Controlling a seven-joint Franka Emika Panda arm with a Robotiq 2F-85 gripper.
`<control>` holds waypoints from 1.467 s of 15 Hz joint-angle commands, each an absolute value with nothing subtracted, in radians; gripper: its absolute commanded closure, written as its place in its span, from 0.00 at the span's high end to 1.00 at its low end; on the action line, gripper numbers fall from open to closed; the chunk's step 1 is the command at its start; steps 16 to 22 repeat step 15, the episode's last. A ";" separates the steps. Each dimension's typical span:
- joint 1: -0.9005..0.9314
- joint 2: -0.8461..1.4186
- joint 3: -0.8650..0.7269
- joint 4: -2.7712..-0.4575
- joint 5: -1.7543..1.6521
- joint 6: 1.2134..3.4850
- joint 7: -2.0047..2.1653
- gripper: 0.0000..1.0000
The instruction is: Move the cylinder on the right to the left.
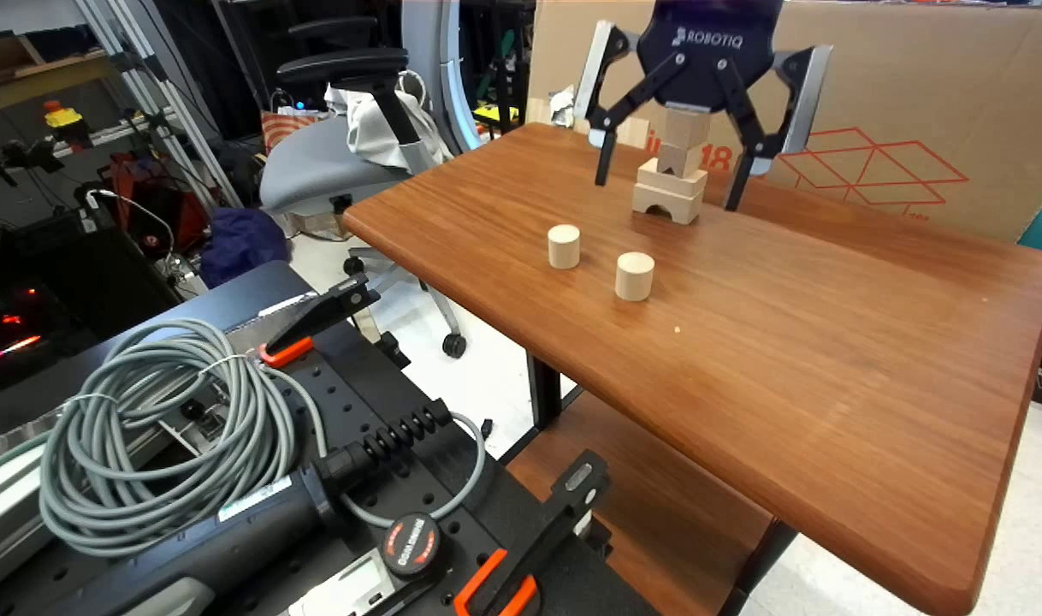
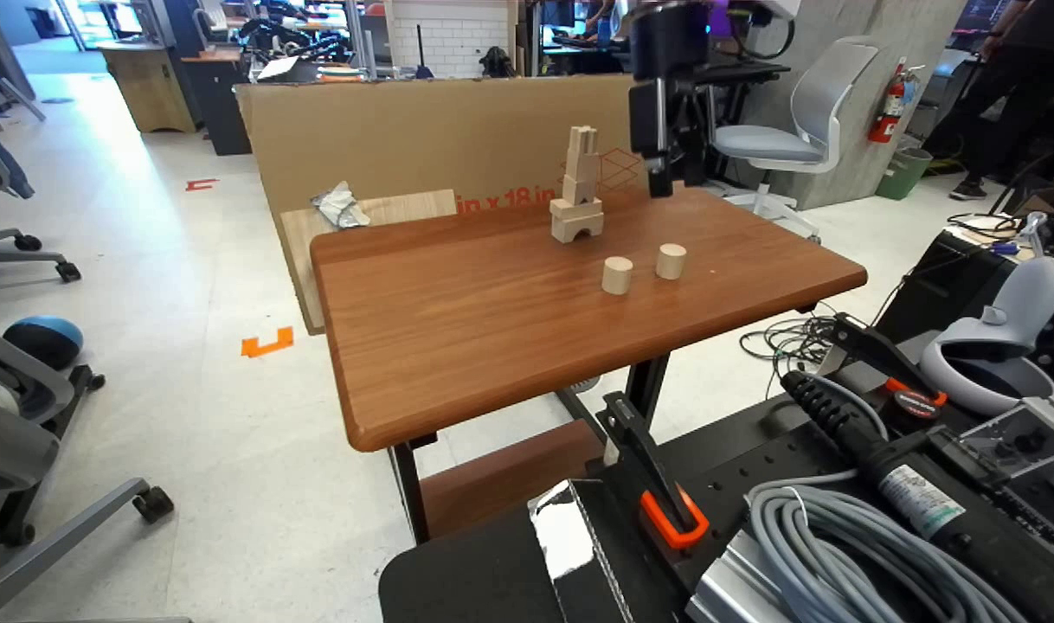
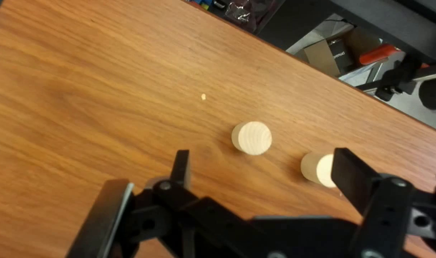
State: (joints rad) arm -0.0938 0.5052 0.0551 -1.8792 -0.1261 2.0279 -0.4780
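Note:
The cylinder, a short squat pale wooden piece, stands upright on the brown table; it is the right one of two in both exterior views [image 1: 635, 277] [image 2: 671, 262]. In the wrist view the cylinder [image 3: 254, 138] is the left one, ahead of the gap between the fingers. My gripper [image 1: 668, 186] is open and empty, high above the table. In an exterior view it hangs to the right of the block structure [image 2: 660, 183]. In the wrist view its fingers [image 3: 262, 156] are wide apart, touching neither piece.
The narrower cylinder [image 1: 564, 247] stands just right of it in the wrist view; the right finger partly covers this narrower cylinder [image 3: 314, 168]. A stacked block structure [image 2: 576, 218] with a tall post stands behind, its top hidden by the gripper in an exterior view. Cardboard [image 2: 363, 138] rises behind the table [image 2: 458, 329].

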 commanded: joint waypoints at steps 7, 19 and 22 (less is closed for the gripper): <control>-0.126 0.274 0.019 -1.961 -0.098 2.041 -0.493 1.00; -0.126 0.272 0.019 -1.983 -0.093 2.060 -0.493 1.00; -0.126 0.272 0.019 -1.983 -0.093 2.060 -0.493 1.00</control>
